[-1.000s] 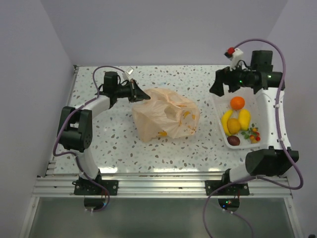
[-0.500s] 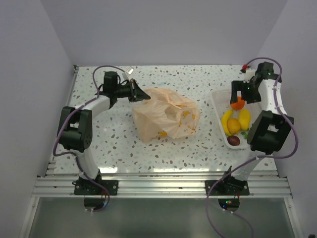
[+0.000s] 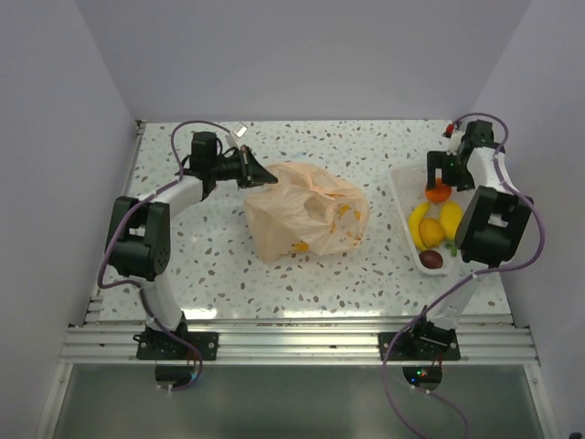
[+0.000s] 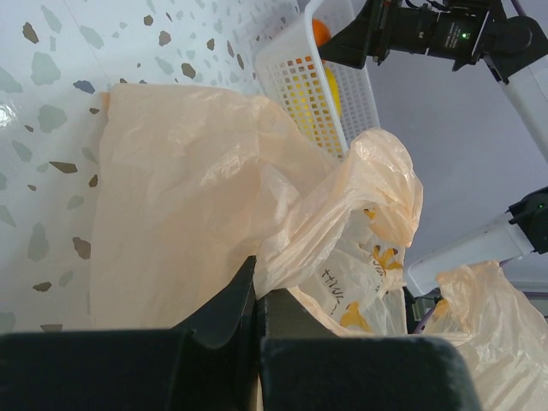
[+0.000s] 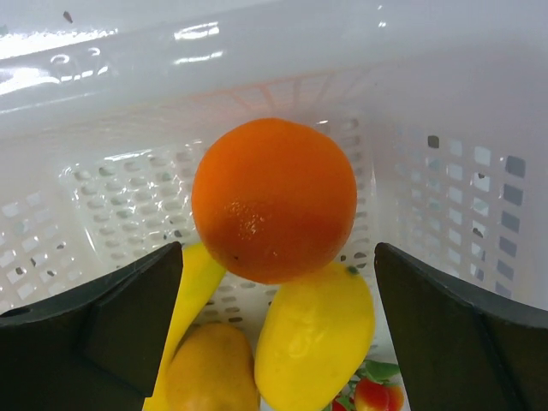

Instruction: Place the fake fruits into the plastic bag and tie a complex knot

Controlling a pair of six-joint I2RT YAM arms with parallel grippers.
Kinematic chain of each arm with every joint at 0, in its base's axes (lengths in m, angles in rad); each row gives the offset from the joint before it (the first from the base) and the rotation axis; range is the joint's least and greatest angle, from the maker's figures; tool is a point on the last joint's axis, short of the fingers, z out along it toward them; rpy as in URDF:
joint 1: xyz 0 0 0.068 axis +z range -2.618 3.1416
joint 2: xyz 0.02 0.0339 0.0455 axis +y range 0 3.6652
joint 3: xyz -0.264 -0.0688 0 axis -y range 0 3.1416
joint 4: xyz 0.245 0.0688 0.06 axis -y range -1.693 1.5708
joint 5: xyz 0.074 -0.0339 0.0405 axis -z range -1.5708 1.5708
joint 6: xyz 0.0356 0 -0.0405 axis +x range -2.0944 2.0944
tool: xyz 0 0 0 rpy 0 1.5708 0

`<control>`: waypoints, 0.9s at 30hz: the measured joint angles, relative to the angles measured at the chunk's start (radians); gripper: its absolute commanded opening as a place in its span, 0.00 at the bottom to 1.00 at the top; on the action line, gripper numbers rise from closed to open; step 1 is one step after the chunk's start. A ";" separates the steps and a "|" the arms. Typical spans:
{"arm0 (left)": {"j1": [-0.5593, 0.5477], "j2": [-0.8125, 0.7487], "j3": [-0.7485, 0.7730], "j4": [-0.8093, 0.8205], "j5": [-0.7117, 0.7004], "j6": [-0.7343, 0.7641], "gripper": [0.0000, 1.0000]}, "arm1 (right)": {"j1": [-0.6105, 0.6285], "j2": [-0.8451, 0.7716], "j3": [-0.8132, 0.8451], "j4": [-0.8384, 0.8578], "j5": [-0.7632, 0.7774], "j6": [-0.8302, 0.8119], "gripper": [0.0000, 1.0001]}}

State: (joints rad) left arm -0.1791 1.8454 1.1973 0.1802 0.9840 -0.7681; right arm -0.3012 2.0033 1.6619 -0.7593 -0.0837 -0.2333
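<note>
The left gripper (image 3: 261, 174) is shut, its jaws pressed together on a fold of the plastic bag (image 3: 302, 215) at the bag's far left corner; the left wrist view shows the peach film (image 4: 188, 197) running into the closed jaws, though the pinch point itself is buried in crumpled plastic. The bag lies slumped on the speckled table (image 3: 366, 146) near the middle, with its mouth and handle loops hard to pick out among the folds. Yellow patches (image 3: 345, 212) show on the film, and they are printing. The lower edge of the left wrist view is cut off by the gripper's own dark body.

Well to the right stands the white perforated basket (image 3: 399, 197), apart from the bag. In it lie the orange (image 3: 438, 193) at the far end, a banana and an oval yellow fruit, a rounder yellow-orange fruit (image 3: 431, 231) between them, and the dark plum (image 3: 432, 259) nearest the bases. The right side of the basket is hidden under the right arm (image 3: 489, 229).

The right gripper (image 3: 438, 181) hangs over the orange (image 5: 274, 197) with its jaws spread wide, one finger on each side and a gap showing on both, so it holds nothing. A small red piece (image 5: 377, 396) is cut off at the bottom of the right wrist view
</note>
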 measured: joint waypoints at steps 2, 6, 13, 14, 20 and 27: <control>0.000 0.000 0.000 0.000 0.000 0.000 0.00 | 0.002 0.005 -0.006 0.029 0.008 0.006 0.97; 0.000 0.000 0.000 0.000 0.000 0.000 0.00 | 0.006 0.029 -0.010 0.057 0.013 0.013 0.92; 0.000 0.000 -0.001 0.000 0.001 0.001 0.00 | 0.008 0.042 -0.010 0.050 -0.027 0.017 0.38; 0.000 0.000 -0.001 0.000 0.001 0.002 0.00 | 0.008 0.034 -0.010 0.038 -0.045 0.019 0.34; 0.000 0.000 -0.001 -0.001 0.005 0.004 0.00 | 0.008 -0.114 -0.003 -0.064 -0.188 0.020 0.23; 0.000 0.000 -0.001 -0.001 0.019 0.005 0.00 | 0.089 -0.360 0.119 -0.115 -0.446 0.049 0.17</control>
State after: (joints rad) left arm -0.1795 1.8454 1.1961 0.1791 1.0035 -0.7635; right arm -0.2119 1.6436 1.7809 -0.8742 -0.5301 -0.1844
